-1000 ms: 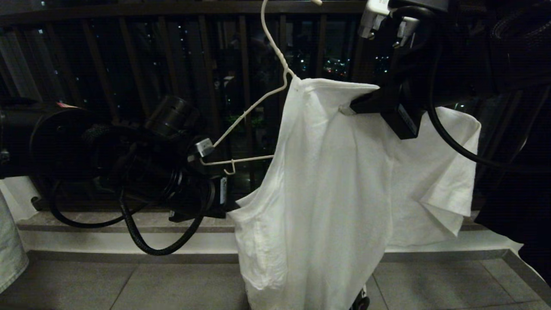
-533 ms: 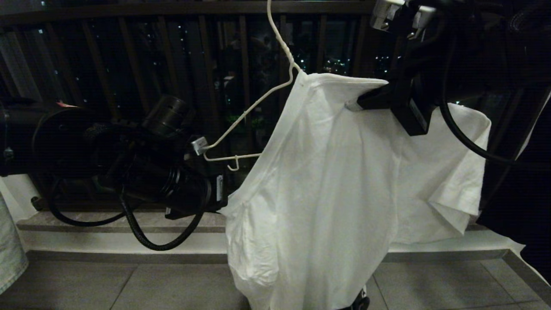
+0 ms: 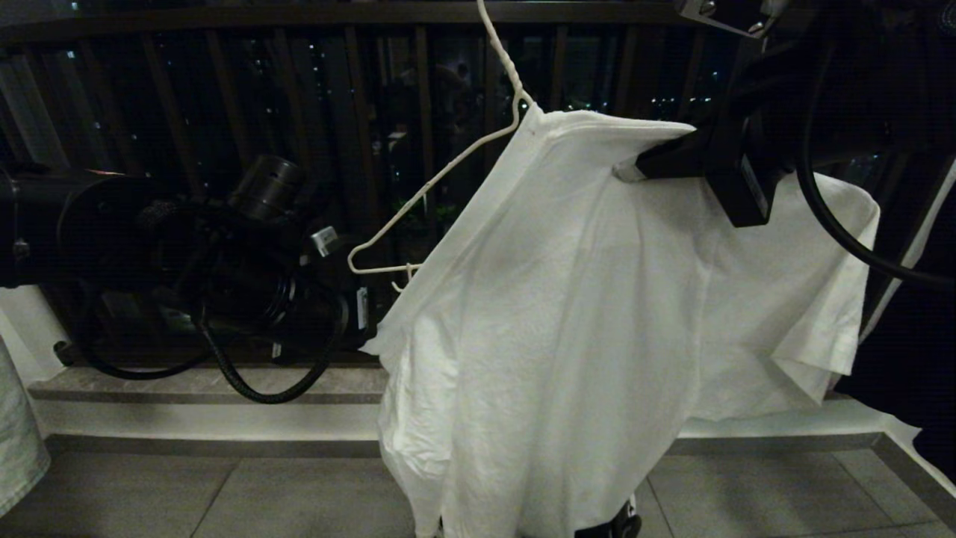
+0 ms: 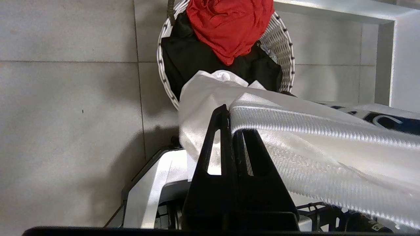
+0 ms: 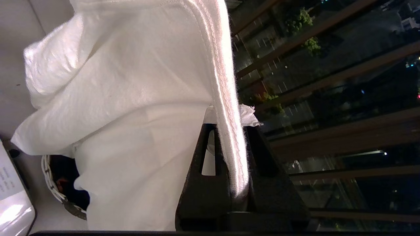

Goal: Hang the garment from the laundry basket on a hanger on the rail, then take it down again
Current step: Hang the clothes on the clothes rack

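The garment (image 3: pixel 567 321), a white T-shirt, hangs half over the thin white wire hanger (image 3: pixel 433 179), whose left arm and end hook stick out bare. The hanger's neck runs off the top of the head view; the rail is out of view. High on the right, my right gripper (image 3: pixel 626 170) is shut on the garment's ribbed collar edge (image 5: pixel 226 98). My left gripper (image 3: pixel 367 338) is shut on the garment's left edge (image 4: pixel 295 124), low on the left. Below stands the laundry basket (image 4: pixel 286 42), holding a red cloth (image 4: pixel 229 26) and a black garment (image 4: pixel 197 55).
The dark balcony railing (image 3: pixel 224 112) of vertical bars stands behind, above a stone ledge (image 3: pixel 187 388) and a tiled floor (image 3: pixel 224 493). A pale cloth (image 3: pixel 11 433) hangs at the far left, a black garment (image 3: pixel 911 351) at the far right. My white base (image 4: pixel 147 196) is below.
My left gripper has shut on the garment's left edge and drawn it to the left, spreading the cloth. The right gripper, the hanger and the collar have risen to the right.
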